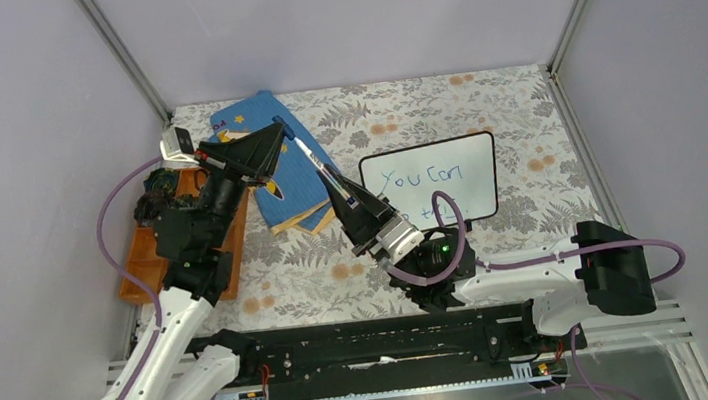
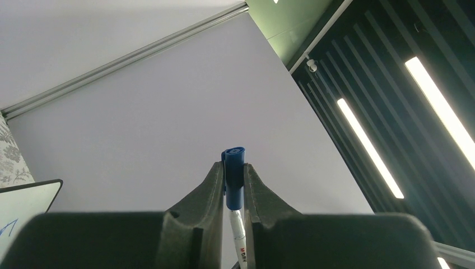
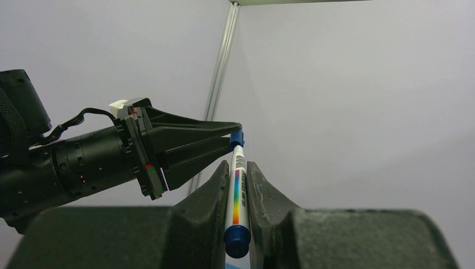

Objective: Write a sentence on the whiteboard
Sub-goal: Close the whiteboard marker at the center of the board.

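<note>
The whiteboard [image 1: 462, 163] lies at the right middle of the table, and its corner shows in the left wrist view [image 2: 28, 204]. On it the sentence [image 1: 425, 174] reads "You can" in blue; my right arm hides most of the second line. Above the table, a white marker [image 1: 318, 167] with a rainbow stripe spans both grippers. My right gripper [image 3: 238, 166] is shut on the marker's barrel [image 3: 236, 196]. My left gripper [image 2: 233, 168] is shut on the blue cap [image 2: 233, 176] at the marker's far end. The cap sits on the marker [image 2: 238, 232].
A blue patterned cloth [image 1: 282, 200] lies at the back left under the grippers. An orange tray [image 1: 141, 266] sits at the left edge under my left arm. A floral cloth [image 1: 520, 101] covers the table, and grey walls close it in on three sides.
</note>
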